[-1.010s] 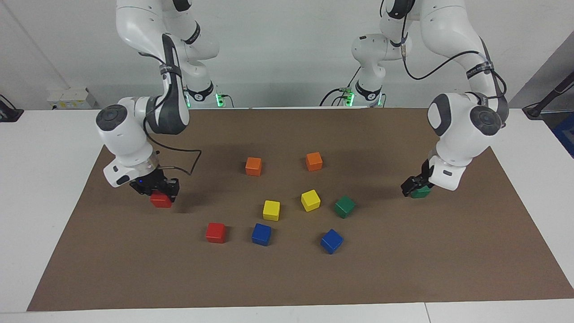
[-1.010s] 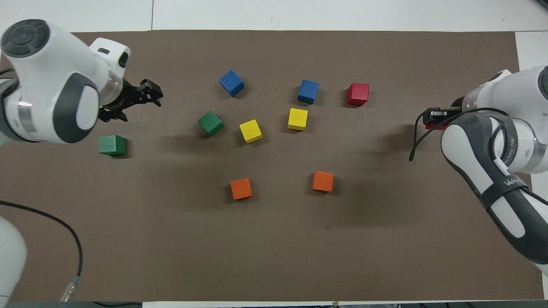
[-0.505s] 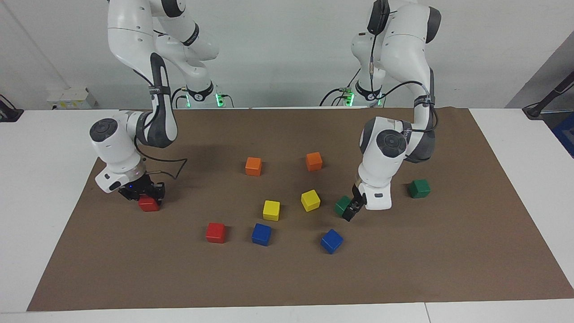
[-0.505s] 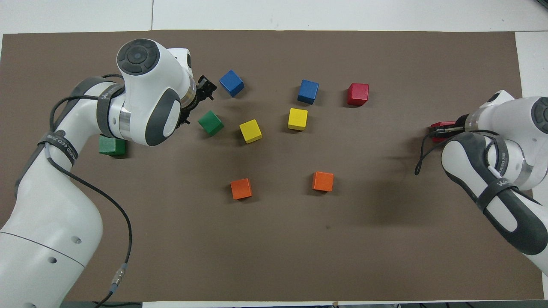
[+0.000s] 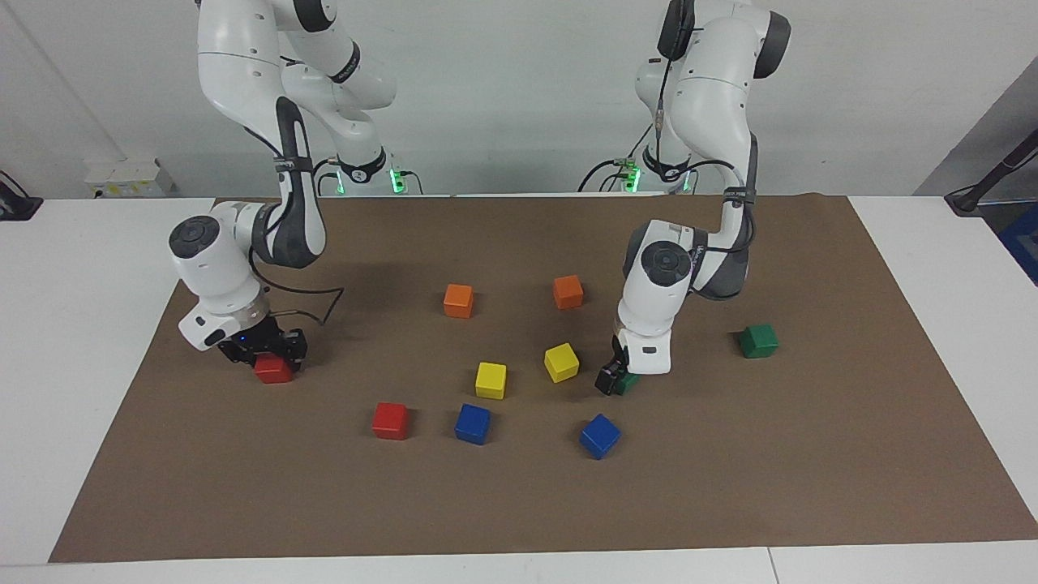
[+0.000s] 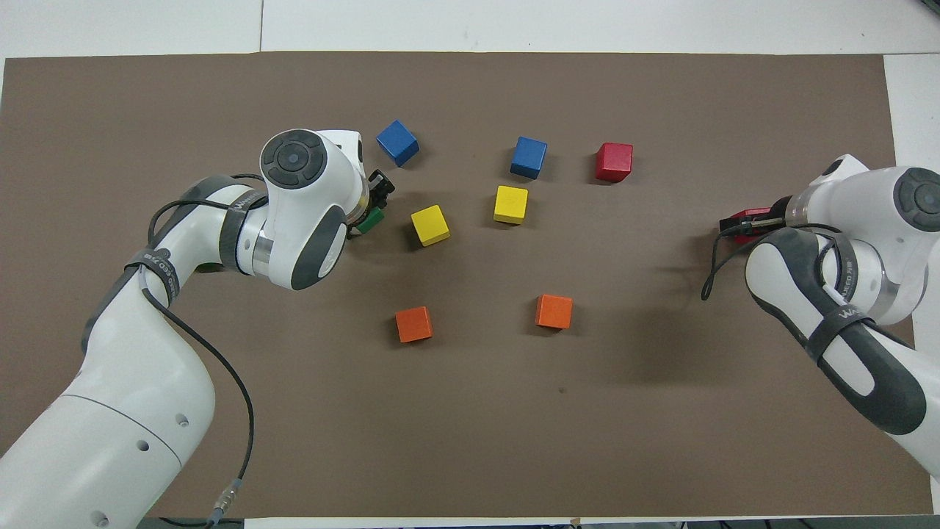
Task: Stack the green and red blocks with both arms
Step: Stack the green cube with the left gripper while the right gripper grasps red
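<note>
Facing view: the left claw point(image 5: 614, 380) has come down onto the green block point(image 5: 625, 381) beside the yellow cube point(image 5: 561, 362); half a second ago it hung just beside that block. Whether its fingers have closed cannot be told. The other green block point(image 5: 759, 341) lies alone toward the left arm's end of the worktop point(image 5: 811, 487). The right claw point(image 5: 268, 349) is opening around a red block point(image 5: 273, 369) low over the mat, shifted slightly toward the middle. The second red block point(image 5: 390, 421) has not moved.

Overhead view: the left claw point(image 6: 376, 198) now covers most of the green block point(image 6: 371, 218); the right claw point(image 6: 756, 220) is open around its red block point(image 6: 742, 222).
</note>
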You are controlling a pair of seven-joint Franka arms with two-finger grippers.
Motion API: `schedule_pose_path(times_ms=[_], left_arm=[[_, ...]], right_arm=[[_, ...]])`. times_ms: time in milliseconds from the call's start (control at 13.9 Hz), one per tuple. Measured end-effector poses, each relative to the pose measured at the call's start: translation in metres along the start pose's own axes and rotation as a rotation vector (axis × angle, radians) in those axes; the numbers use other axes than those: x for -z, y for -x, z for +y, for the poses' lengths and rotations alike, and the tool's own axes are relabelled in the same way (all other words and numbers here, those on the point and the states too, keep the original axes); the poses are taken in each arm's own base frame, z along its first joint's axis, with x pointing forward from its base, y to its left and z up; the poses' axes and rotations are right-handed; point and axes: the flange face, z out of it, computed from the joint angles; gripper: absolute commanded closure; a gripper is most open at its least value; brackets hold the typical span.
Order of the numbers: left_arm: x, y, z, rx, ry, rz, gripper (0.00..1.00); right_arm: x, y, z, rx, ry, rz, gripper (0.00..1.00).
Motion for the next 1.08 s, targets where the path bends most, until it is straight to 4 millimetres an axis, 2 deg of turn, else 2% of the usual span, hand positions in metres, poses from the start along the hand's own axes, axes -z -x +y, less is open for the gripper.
schedule_pose_path(times_ms=[144,216,289,433,505,577,649,794,938,1082], left_arm=[[0.022,-0.015,-0.007,-0.063,-0.062,-0.002,1.00],[0.040,-0.032,-0.018,-0.127,-0.091,-0.017,1.00],[0.063,-0.055,-0.039,-0.203,-0.113,-0.036,1.00],[0.114,-0.112,-0.106,-0.362,-0.132,-0.086,1.00],[0.130,-0.138,-0.142,-0.439,-0.129,-0.105,1.00],[0.137,-0.159,-0.173,-0.527,-0.116,-0.117,1.00],[0.133,-0.172,-0.196,-0.615,-0.104,-0.135,1.00],[0.104,-0.179,-0.223,-0.698,-0.086,-0.140,1.00],[0.076,-0.169,-0.226,-0.721,-0.075,-0.122,1.00],[0.069,-0.162,-0.225,-0.731,-0.072,-0.119,1.00]], right_arm=[[0.024,-0.016,-0.008,0.019,-0.006,-0.018,0.00],[0.043,-0.028,-0.018,0.021,-0.009,-0.020,0.00],[0.064,-0.041,-0.032,0.009,-0.002,-0.015,0.00],[0.095,-0.061,-0.080,-0.040,0.020,0.012,0.00],[0.102,-0.067,-0.110,-0.059,0.020,0.023,0.00],[0.105,-0.072,-0.137,-0.078,0.017,0.025,0.00],[0.106,-0.078,-0.159,-0.099,0.014,0.026,0.00],[0.096,-0.096,-0.184,-0.135,0.014,0.026,0.00],[0.069,-0.110,-0.195,-0.149,0.021,0.011,0.00],[0.042,-0.121,-0.206,-0.149,0.027,-0.003,0.00]])
